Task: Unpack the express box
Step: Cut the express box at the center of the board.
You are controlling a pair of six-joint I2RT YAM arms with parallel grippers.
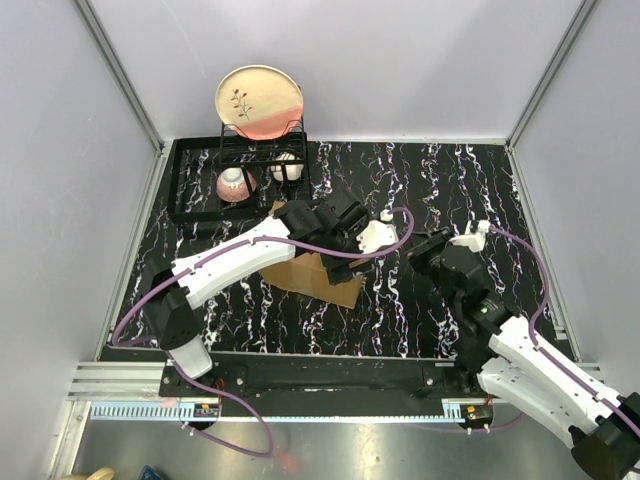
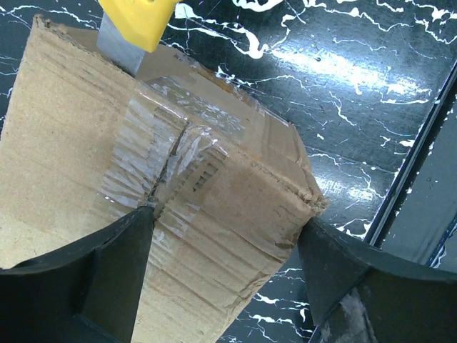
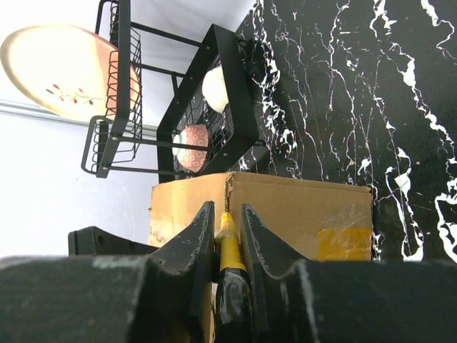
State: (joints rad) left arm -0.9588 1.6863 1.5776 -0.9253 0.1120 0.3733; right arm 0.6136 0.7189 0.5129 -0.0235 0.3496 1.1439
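The express box [image 1: 325, 282] lies taped on the table [image 1: 430, 320], near its middle, under the left arm. The left tool [image 2: 225, 221] stands spread wide astride one end of the box; its fingers bear on the cardboard. The right tool [image 3: 227, 209] pinches a yellow utility knife [image 3: 228, 246], and the blade appears to rest at the box's far edge, near the clear tape seam [image 2: 171, 153]. Assessment: seam cutting is in hand. Recommended: keep the box firmly braced, keep the blade shallow, and draw it straight along the seam, clear of the bracing fingers and contents.
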